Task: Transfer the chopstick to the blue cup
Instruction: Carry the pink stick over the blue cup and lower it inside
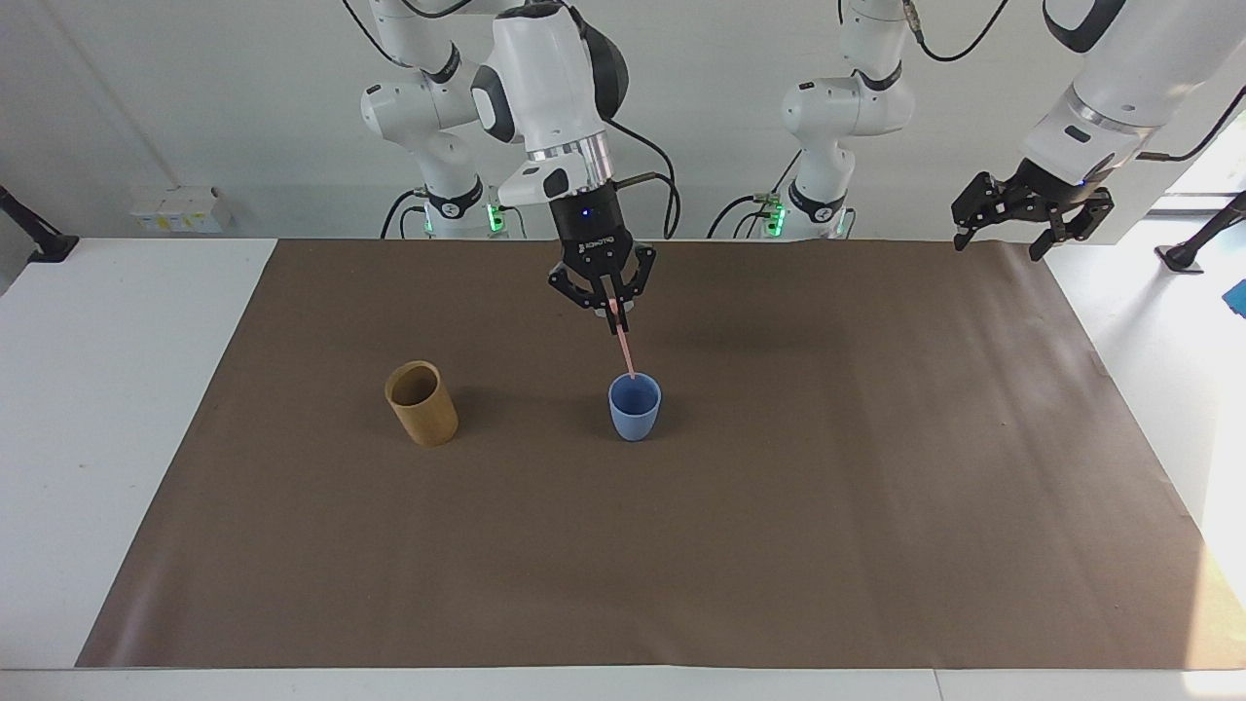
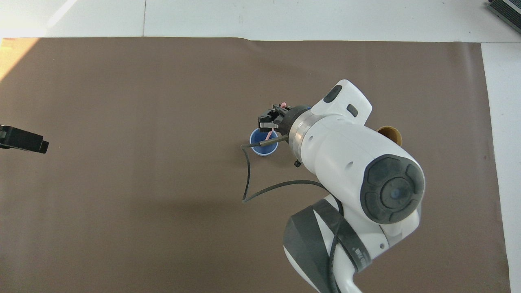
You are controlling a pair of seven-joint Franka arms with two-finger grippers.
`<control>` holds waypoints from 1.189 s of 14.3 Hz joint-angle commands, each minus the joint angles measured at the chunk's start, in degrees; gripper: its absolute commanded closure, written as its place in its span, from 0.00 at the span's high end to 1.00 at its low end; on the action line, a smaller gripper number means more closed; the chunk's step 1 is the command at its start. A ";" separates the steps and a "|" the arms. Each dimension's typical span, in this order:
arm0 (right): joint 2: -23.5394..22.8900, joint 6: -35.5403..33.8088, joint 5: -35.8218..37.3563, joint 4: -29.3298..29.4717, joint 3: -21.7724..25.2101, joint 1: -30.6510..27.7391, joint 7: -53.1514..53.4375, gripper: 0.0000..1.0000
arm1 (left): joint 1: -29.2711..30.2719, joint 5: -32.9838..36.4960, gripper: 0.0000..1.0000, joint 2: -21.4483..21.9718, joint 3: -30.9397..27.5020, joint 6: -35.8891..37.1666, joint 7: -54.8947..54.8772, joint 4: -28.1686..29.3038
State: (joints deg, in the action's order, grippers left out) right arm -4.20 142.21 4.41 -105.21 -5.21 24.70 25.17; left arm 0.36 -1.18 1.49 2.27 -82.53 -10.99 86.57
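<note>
My right gripper (image 1: 615, 313) is shut on the top of the pink chopstick (image 1: 624, 346) and holds it up over the blue cup (image 1: 635, 407). The stick hangs steeply, and its lower tip is at the cup's rim on the side nearer to the robots. In the overhead view the right gripper (image 2: 270, 122) and its arm cover part of the blue cup (image 2: 259, 149); the chopstick (image 2: 269, 134) shows as a short pink streak over the cup's mouth. My left gripper (image 1: 1001, 243) is open and empty, raised over the mat's edge at the left arm's end, and is still moving up and back.
The tan bamboo-coloured holder (image 1: 421, 404) stands upright beside the blue cup, toward the right arm's end; the right arm hides most of it in the overhead view (image 2: 391, 131). A brown mat (image 1: 779, 535) covers the table. A black cable loops from the right wrist.
</note>
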 commanded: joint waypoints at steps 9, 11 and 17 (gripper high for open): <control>-3.27 7.73 1.84 -7.56 0.29 0.70 1.20 0.18 | 0.52 -0.57 1.00 2.90 0.28 -1.50 0.01 3.35; -3.27 7.38 1.83 -7.47 0.29 0.62 1.55 0.47 | 0.00 -0.57 1.00 2.81 0.28 -1.15 -0.08 3.17; -3.62 5.72 1.66 -4.39 0.82 -2.79 1.46 1.00 | 0.61 -0.49 1.00 2.81 0.28 -1.06 -0.26 3.08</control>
State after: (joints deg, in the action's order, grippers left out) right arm -7.67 148.74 5.19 -111.02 -4.34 24.45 25.33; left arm 0.35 -1.30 2.93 2.75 -82.60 -10.98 88.19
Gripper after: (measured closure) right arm 0.185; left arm 0.000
